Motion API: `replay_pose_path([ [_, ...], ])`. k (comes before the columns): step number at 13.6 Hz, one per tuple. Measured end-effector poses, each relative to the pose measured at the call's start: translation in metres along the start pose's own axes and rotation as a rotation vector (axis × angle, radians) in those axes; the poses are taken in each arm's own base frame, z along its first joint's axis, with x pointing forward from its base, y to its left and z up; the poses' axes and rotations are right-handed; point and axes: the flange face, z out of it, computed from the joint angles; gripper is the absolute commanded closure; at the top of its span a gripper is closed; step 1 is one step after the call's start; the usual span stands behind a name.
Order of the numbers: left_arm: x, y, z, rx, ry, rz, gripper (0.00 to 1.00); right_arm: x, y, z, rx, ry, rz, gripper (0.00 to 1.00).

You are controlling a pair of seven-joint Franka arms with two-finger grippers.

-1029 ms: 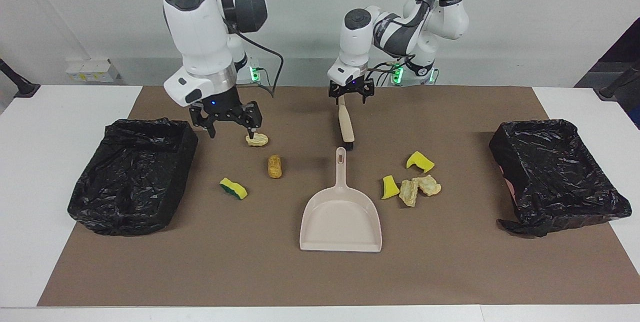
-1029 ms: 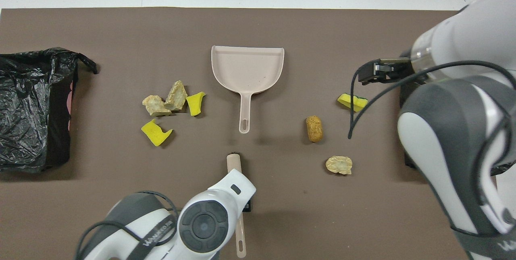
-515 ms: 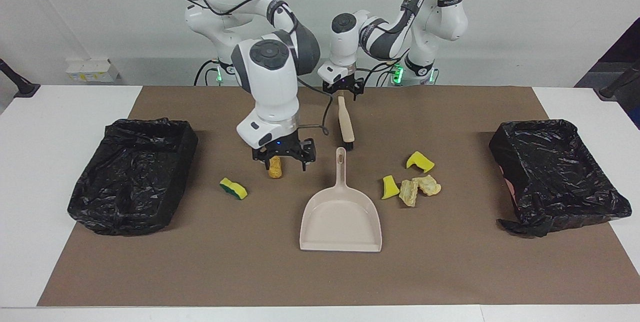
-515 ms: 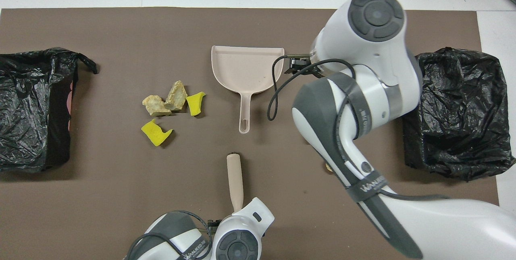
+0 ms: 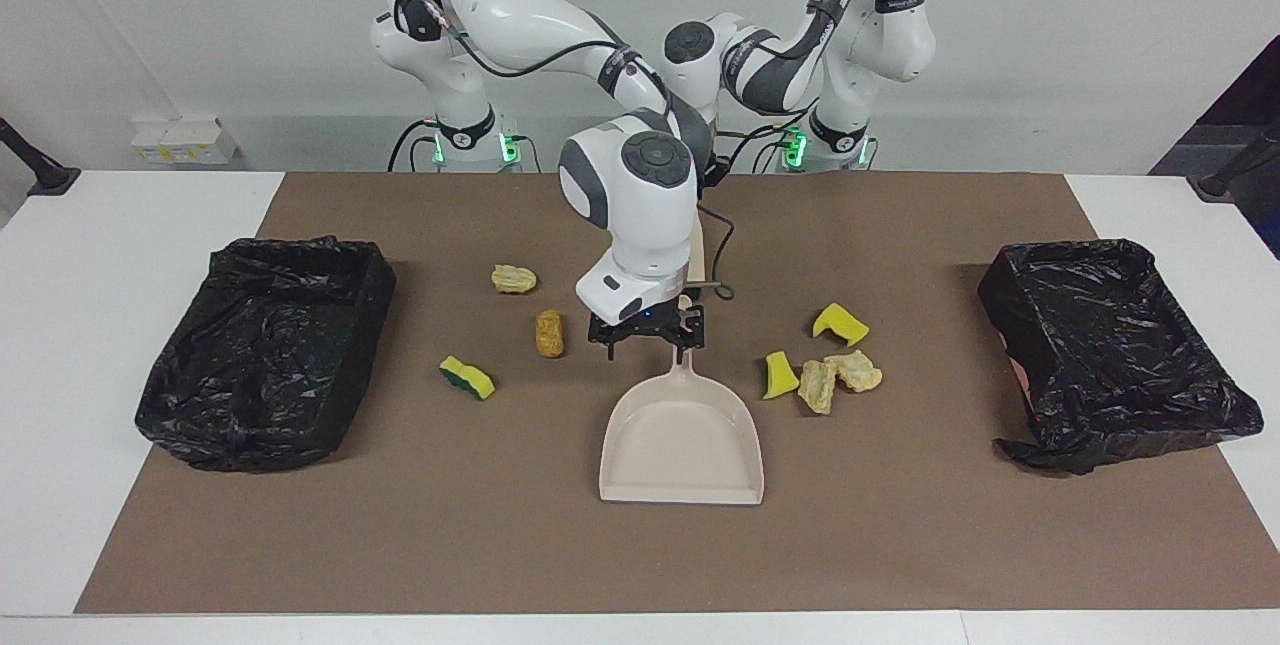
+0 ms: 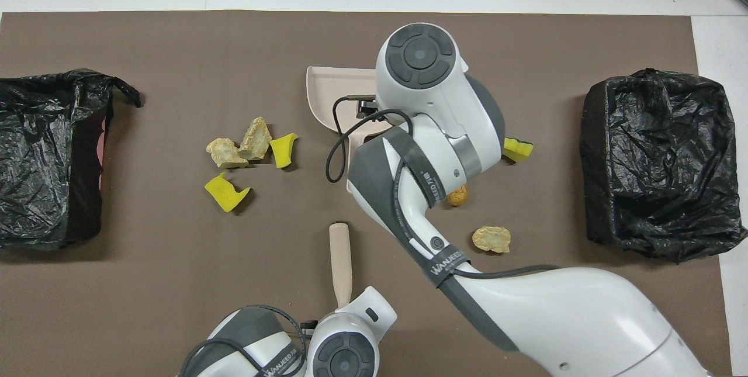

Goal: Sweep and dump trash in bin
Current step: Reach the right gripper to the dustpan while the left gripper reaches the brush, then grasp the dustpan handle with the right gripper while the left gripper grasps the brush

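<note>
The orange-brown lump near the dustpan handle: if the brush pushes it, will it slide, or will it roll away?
The orange-brown lump looks rounded and oblong, so pushed on its long side it would probably roll rather than slide. It seems small and light, so a quick stroke may send it off the dustpan's line. Its surface looks rough, which may slow it on the brown mat.

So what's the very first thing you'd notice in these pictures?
The big white right arm stretched out to the middle of the table, with its tool well above the handle of the beige dustpan. Then the bright yellow sponge pieces and lumps scattered on the brown mat on both sides of the dustpan. And a black-lined bin at each end of the table.
</note>
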Motion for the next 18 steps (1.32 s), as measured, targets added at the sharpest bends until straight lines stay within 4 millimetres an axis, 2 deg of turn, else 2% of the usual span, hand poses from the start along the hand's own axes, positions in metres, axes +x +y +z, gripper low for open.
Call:
replay_pose_path([
  [3, 0.0, -0.006, 0.001, 0.026, -0.029, 0.012, 1.0, -0.007, -0.018, 0.01, 0.008, 0.002, -0.007, 0.0],
  [5, 0.0, -0.02, -0.006, 0.062, -0.074, 0.044, 1.0, -0.012, -0.025, 0.016, 0.006, -0.006, -0.018, 0.0],
  [8, 0.004, -0.064, -0.034, 0.092, -0.142, 0.053, 1.0, -0.025, -0.043, 0.036, 0.002, -0.022, -0.044, 0.0],
  [11, 0.026, -0.122, -0.068, 0.04, -0.13, 0.001, 1.0, -0.027, -0.049, 0.052, 0.023, -0.022, -0.042, 0.01],
  [13, 0.039, -0.155, -0.079, 0.029, -0.107, -0.043, 1.0, -0.027, -0.048, 0.054, 0.023, -0.024, -0.041, 0.19],
  [16, 0.067, -0.203, -0.078, 0.055, -0.081, -0.094, 1.0, -0.027, -0.048, 0.054, 0.029, -0.029, -0.037, 0.46],
  [18, 0.095, -0.247, -0.077, 0.03, -0.078, -0.154, 1.0, -0.028, -0.049, 0.054, 0.036, -0.036, -0.033, 0.71],
])
